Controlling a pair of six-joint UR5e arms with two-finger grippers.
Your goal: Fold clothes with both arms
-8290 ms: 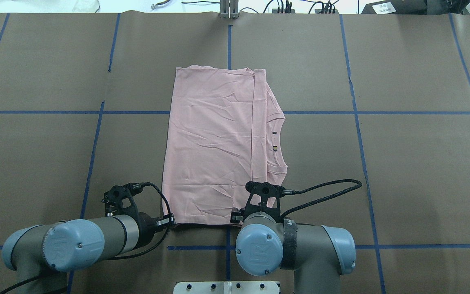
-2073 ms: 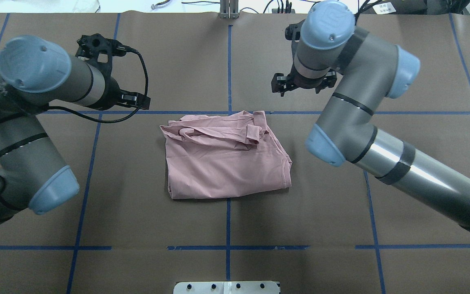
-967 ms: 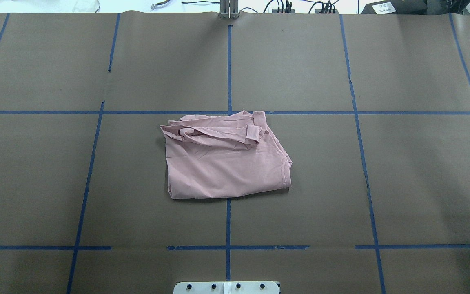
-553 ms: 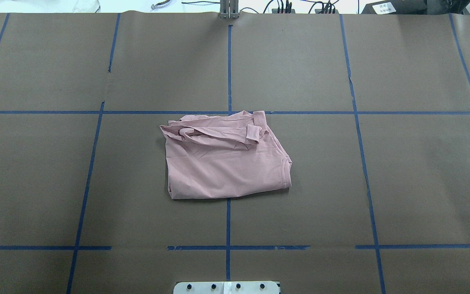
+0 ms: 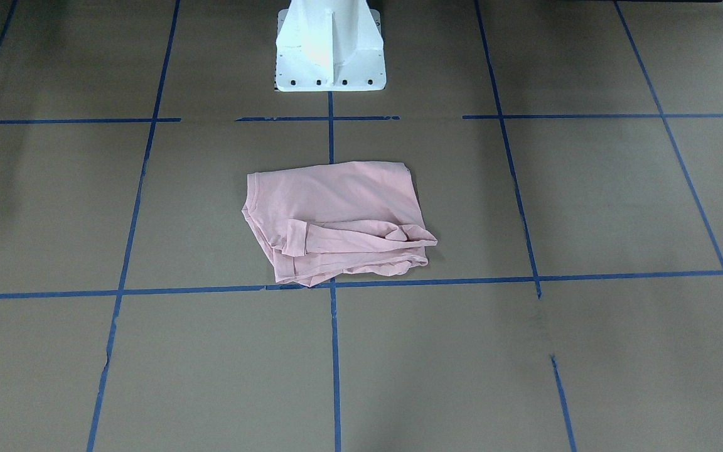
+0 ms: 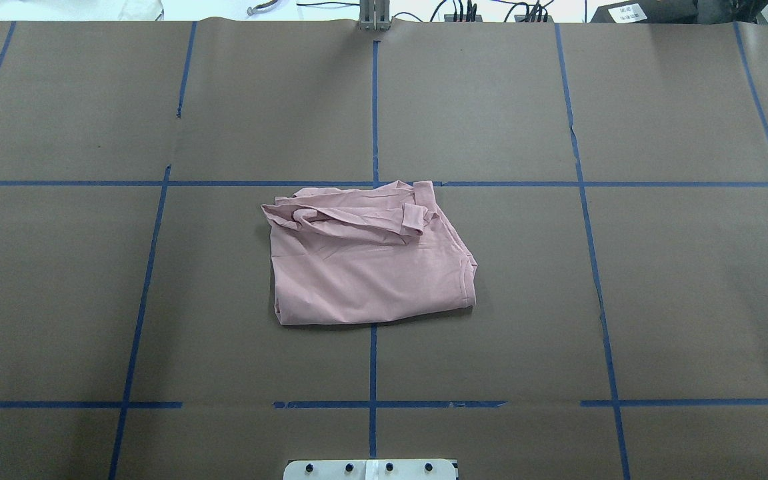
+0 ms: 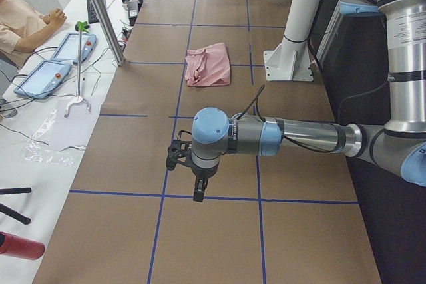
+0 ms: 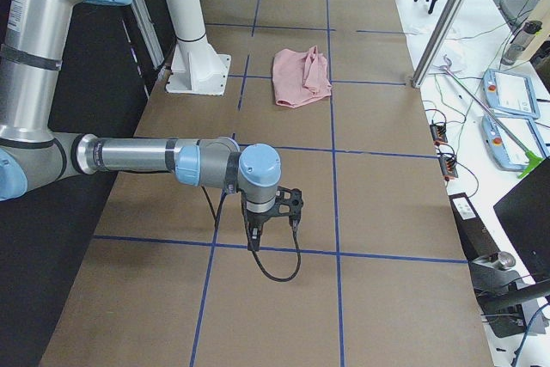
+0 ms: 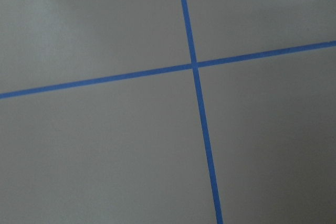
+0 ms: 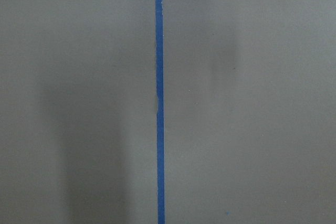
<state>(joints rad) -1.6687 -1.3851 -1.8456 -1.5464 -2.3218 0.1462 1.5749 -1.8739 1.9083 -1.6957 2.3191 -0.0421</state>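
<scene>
A couple of seconds ago both arms hung over the far side of the surface (image 6: pixel 557 300), just past the pink T-shirt (image 6: pixel 371 267). Now neither shows in the overhead view. The shirt has not shifted since: it lies folded in half near the middle, its far edge touching a blue tape line and its near edge smooth. I'd say the fold is made and the arms have backed off, so the job looks about done (though the far edge is bunched into a loose roll, hardly tidy).

The overhead and front-facing views show only shirt, tape and the white pedestal (image 5: pixel 329 50). Only the side views show where the arms went. From the left end, the left arm (image 7: pixel 299 138) reaches out well above bare surface, with the left pincer (image 7: pixel 198 193) pointing down, well apart from the shirt. From the right end, the right arm (image 8: pixel 137 156) does the same, right pincer (image 8: pixel 253 238) down. At this angle I cannot tell whether either pincer is open or closed. The wrist cameras don't help: one sees a tape cross (image 9: pixel 194 65), the other a single tape stripe (image 10: pixel 159 98).
</scene>
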